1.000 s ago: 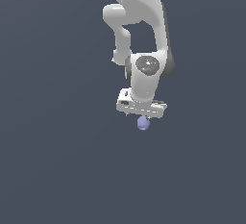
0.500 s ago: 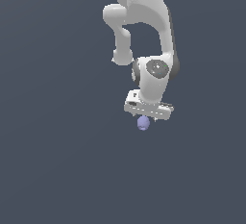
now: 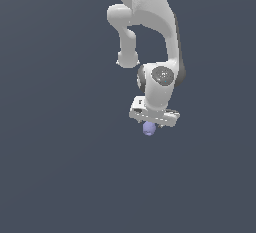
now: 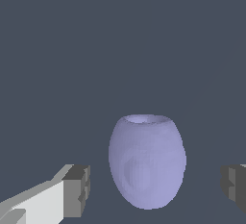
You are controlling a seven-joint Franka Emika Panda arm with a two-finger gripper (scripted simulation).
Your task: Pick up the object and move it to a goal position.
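— How does the pincer [image 4: 153, 187] stand?

— Spread wide. In the wrist view its two grey fingertips [image 4: 77, 190] sit on either side of the lavender object [image 4: 146, 160], with clear gaps on both sides — nothing is gripped.

— And where is the object?

— Between the fingers, apart from both. It is an egg-like lump with a hollowed end and a shallow dent in its side. In the exterior view the object [image 3: 149, 129] shows just under the white pincer [image 3: 153, 122], partly covered by it.

— Beyond that?

— The white arm [image 3: 150, 22] rises above, against a plain dark grey-blue ground.
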